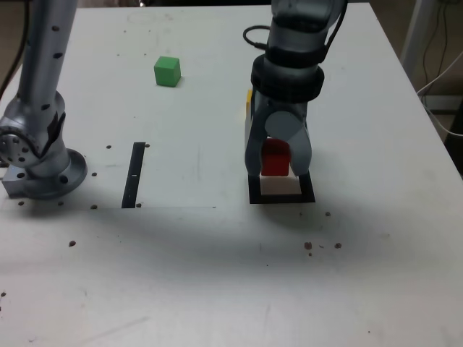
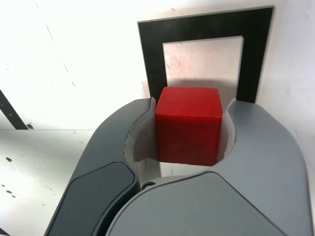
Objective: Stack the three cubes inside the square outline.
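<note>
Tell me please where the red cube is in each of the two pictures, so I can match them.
Exterior view: the red cube is right of centre, between the gripper's fingers, in front of the white middle of the square outline.
Wrist view: it is large, near the middle of the picture, between the two fingers, overlapping part of the outline's white middle.
Shared landmark: the black border of the square outline.

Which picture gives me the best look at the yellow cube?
The exterior view, though only barely: a thin yellow sliver of the cube shows beside the arm, which hides the rest. The wrist view shows none of it, just the red cube in the gripper and part of the outline.
</note>
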`<act>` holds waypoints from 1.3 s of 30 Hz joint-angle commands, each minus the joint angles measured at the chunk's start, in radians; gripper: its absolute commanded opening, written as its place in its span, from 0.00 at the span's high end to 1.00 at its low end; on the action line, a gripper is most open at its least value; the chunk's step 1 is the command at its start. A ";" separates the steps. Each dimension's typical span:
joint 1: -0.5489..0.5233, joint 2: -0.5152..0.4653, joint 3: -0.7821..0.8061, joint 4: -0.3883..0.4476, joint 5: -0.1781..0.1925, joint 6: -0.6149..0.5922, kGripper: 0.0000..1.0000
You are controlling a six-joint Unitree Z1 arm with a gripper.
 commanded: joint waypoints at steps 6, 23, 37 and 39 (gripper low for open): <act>0.024 0.021 0.017 -0.025 -0.002 0.009 0.69; 0.032 0.045 0.047 -0.083 -0.002 0.020 0.16; 0.036 0.009 0.075 -0.099 0.004 0.021 0.00; 0.039 -0.009 0.081 -0.099 0.016 0.021 0.00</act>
